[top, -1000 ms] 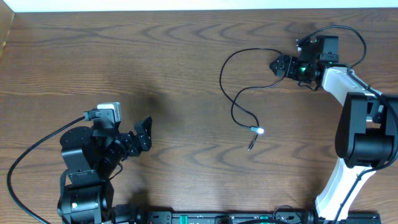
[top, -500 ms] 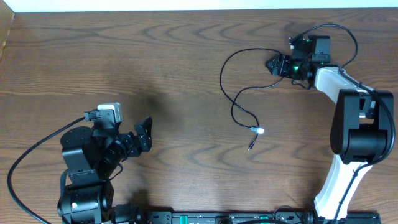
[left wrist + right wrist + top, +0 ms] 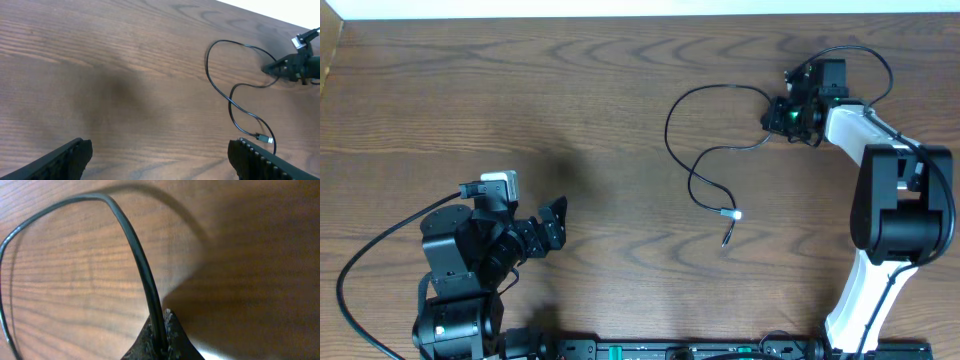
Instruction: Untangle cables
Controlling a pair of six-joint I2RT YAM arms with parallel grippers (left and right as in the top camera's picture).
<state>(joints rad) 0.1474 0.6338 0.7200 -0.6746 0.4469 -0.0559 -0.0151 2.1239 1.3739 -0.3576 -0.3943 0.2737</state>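
Jaws of the right gripper pressed together, pinching a thin black cable at the far right of the brown wood-grain surface. Seen close in the right wrist view as one black strand rising out of the closed tips and curving away to the left above the wood. Jaws of the left gripper spread wide at the near left, holding nothing, with both dark fingers apart at the lower corners of the left wrist view and bare wood between them. Well apart from the cable and aimed toward the right side of the scene.

Cable lying right of centre, loose rather than knotted. From the pinch, running left along the far side, bending round in a wide loop that bulges left, then turning back toward the near right. Second bend from just near the right gripper sweeping left and then snaking nearer. Long axis overall from far to near, held part at the far end and free ends at the near end. Small white tip at the near end of the snaking run, with a dark slim plug just nearer, pointing near and slightly left. Same loops in the left wrist view, at the upper right. Cannot tell whether one cord or two make up these curves.
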